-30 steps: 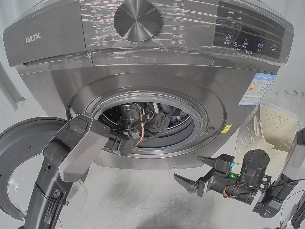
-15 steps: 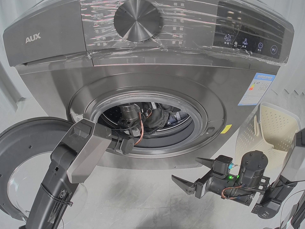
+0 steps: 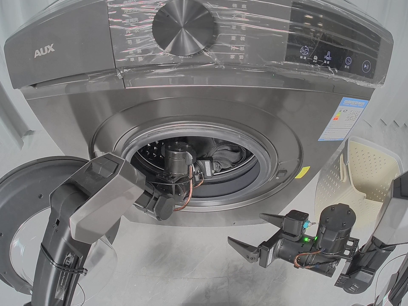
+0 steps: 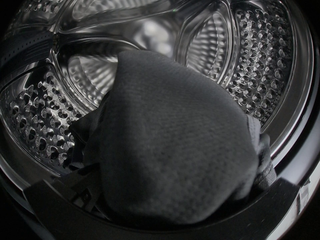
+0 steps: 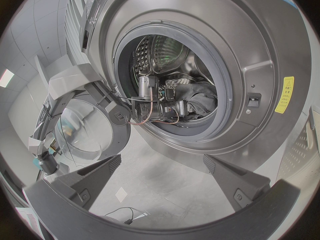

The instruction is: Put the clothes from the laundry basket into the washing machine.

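Note:
The grey washing machine (image 3: 204, 107) stands with its round opening uncovered. A dark garment (image 3: 229, 151) lies inside the perforated drum (image 4: 266, 50), bunched low toward its right side. My left gripper (image 3: 214, 165) is inside the opening right beside that garment (image 5: 203, 97). In the left wrist view the dark garment (image 4: 173, 144) drapes over the gripper, and one finger (image 4: 80, 187) shows set wide at its side, so the gripper looks open. My right gripper (image 3: 245, 227) hangs open and holds nothing, low in front of the machine, to the right of the opening.
The machine's door (image 3: 25, 200) is swung open at the left, behind my left arm. A cream perforated laundry basket (image 3: 369, 171) stands at the right next to the machine. Bare grey floor (image 3: 178, 264) lies below the opening.
My left arm has drawn back and lower in the opening, its wrist turned. The dark garment that hung from the gripper now rests deeper in the drum. The right gripper stayed about where it was.

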`<state>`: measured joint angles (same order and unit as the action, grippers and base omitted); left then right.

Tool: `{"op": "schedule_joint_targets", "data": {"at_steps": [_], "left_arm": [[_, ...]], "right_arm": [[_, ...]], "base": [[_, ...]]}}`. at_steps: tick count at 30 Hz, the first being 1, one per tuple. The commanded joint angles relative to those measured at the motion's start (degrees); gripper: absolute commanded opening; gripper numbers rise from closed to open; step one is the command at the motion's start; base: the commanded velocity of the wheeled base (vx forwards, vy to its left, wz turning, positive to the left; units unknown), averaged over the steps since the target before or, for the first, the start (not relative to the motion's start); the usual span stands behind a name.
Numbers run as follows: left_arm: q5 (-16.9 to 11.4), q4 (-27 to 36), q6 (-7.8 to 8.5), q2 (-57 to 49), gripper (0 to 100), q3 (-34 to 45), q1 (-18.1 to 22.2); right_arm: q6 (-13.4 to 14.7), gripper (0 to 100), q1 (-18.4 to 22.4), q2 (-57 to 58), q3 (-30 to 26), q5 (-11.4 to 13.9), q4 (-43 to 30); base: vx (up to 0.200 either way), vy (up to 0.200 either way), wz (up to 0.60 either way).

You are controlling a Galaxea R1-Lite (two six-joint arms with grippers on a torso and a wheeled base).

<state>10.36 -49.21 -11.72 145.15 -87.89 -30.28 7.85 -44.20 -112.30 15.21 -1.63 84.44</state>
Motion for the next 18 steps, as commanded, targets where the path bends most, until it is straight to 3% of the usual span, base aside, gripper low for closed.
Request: {"op": "schedule_joint_targets", "data": {"at_steps": [1,5,6,9,15,18], "left_arm": [[-0.4,0.7,0.20,-0.1,100,1.1,-0.2],[-0.4,0.8,1.52,2.8,100,0.1,0.2],[-0.4,0.7,1.96,3.3,0,-0.1,0.3],[-0.5,0.8,2.84,4.3,0,-0.9,0.6],[-0.4,0.6,2.40,6.6,0,-6.9,0.5],[0.5,-0.7,2.05,9.5,0,-14.1,0.7]], "right_arm": [[0.0,100,-0.2,-0.5,0.0,0.0,0.1],[0.0,100,-0.3,-1.2,0.0,0.0,0.7],[0.0,100,-0.3,-1.2,0.0,0.0,0.8],[0.0,100,-0.3,-1.3,0.0,0.0,0.8],[0.0,100,-0.7,-1.4,0.1,0.0,1.2],[0.0,100,-0.7,-1.4,0.1,0.0,1.2]], "base": [[0.000,0.000,0.00],[0.000,0.000,0.00],[0.000,0.000,0.00],[0.000,0.000,0.00],[0.000,0.000,0.00],[0.000,0.000,0.00]]}}
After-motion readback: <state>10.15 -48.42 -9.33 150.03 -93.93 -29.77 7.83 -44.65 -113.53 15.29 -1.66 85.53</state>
